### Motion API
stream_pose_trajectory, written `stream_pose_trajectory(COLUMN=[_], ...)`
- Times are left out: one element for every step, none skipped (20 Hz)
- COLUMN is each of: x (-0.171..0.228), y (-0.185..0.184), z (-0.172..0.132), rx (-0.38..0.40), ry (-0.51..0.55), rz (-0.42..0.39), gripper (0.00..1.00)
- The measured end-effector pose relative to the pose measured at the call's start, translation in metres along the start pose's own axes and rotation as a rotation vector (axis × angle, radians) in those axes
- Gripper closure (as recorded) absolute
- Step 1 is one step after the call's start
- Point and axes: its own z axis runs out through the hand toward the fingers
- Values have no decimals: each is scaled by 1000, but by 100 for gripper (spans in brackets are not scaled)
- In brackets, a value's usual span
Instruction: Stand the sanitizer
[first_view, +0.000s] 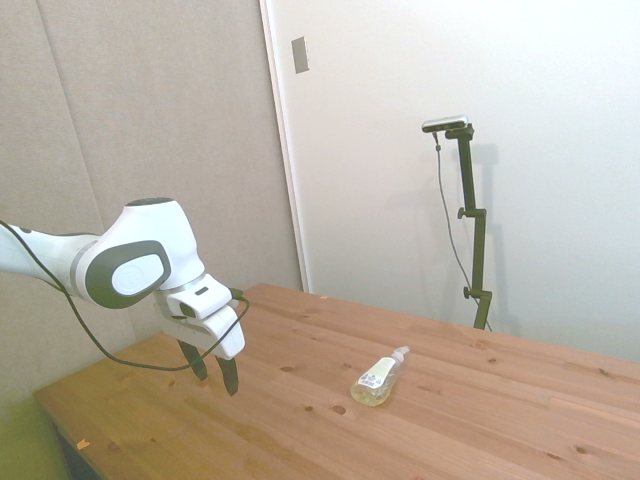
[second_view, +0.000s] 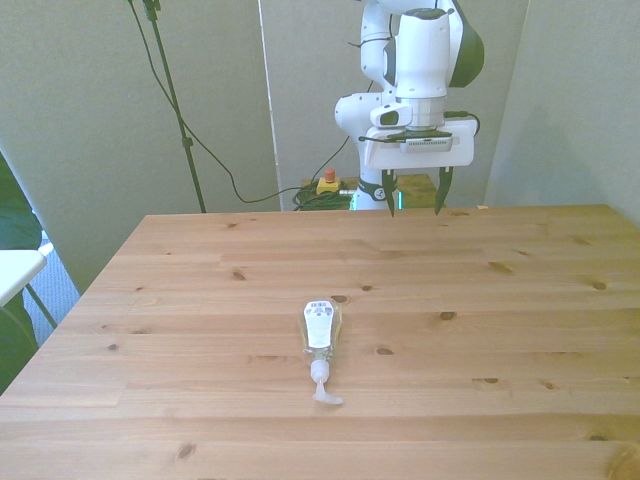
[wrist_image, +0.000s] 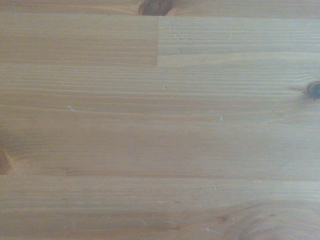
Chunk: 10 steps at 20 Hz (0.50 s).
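Sanitizer (second_view: 320, 333) label print too small to read; arm (first_view: 60, 262) cut off at side view's left edge.

Surface: wooden table (second_view: 520, 300), knotted planks, filling the lower frame.
Item on surface: sanitizer (second_view: 320, 332), lying on its side, centre of frame, pump toward bottom edge.

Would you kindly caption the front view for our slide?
Open gripper above the table's far edge; sanitizer lying flat.

sanitizer (second_view: 320, 333) white label, print too small to read
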Motion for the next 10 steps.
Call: stream_pose_trajectory(x=[0,0,1,3,7,13,20,30,42,58], y=[0,0,-1,-1,-2,-3,-4,-7,-11,-18], z=[0,1,0,-1,-2,-3,-3,-3,-4,-3], rx=[-1,-2,1,8,20,35,51,65,79,88], ry=[-1,-2,0,6,17,32,47,62,79,96], rz=[0,0,2,8,18,34,55,77,104,128], gripper=[0,0,0,0,0,0,0,0,0,0])
